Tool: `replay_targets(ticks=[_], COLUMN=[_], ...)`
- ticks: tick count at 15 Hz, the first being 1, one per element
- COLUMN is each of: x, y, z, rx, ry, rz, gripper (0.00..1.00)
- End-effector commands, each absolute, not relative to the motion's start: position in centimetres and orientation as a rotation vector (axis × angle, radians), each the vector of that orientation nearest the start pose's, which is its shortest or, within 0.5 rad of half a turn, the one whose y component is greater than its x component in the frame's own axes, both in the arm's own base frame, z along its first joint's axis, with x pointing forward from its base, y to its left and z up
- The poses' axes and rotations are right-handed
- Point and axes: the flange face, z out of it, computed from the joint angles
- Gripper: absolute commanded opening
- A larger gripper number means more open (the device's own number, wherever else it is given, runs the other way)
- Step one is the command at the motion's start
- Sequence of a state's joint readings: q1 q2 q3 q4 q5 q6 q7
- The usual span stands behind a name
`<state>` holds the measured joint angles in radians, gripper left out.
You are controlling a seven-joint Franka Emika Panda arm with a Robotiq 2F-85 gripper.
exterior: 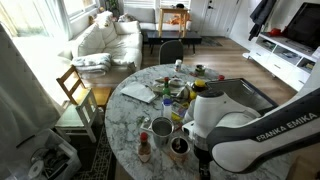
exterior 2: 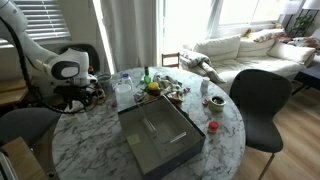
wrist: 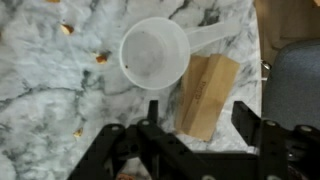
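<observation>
In the wrist view my gripper [wrist: 199, 122] points down at a marble table [wrist: 60, 90]. A small light wooden block [wrist: 208, 92] lies flat between its two dark fingers [wrist: 152, 112]. The jaws stand apart on either side of the block, with a gap showing on the left side. Just beyond the block sits a white round cup [wrist: 153, 52] with a short handle, empty. In both exterior views the white arm [exterior: 232, 125] [exterior 2: 62, 68] leans over the table's edge and hides the block.
The round marble table [exterior: 125, 112] [exterior 2: 232, 122] carries a cluster of small jars, cups and bottles [exterior: 172, 92] [exterior 2: 158, 88] and a grey tray [exterior 2: 160, 135]. A small red-capped bottle [exterior: 145, 150] stands near the arm. Chairs [exterior 2: 258, 100] [exterior: 78, 92] ring the table.
</observation>
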<state>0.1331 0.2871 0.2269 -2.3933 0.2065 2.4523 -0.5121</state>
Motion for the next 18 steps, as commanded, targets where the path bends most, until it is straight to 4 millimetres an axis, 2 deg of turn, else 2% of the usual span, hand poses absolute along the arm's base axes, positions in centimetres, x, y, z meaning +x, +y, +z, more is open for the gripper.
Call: replay_targets(ticks=[1, 6, 14, 18], x=[44.2, 44.2, 44.6, 43.4], y=[17.2, 17.1, 18.3, 18.0], z=[17.8, 18.5, 23.1, 26.0], rx=[-2.770, -2.781, -2.785, -2.818], ry=[-1.006, -1.010, -0.982, -0.934], rz=[0.325, 0.321, 0.220, 0.271], gripper=[0.46, 0.08, 0.08, 0.08])
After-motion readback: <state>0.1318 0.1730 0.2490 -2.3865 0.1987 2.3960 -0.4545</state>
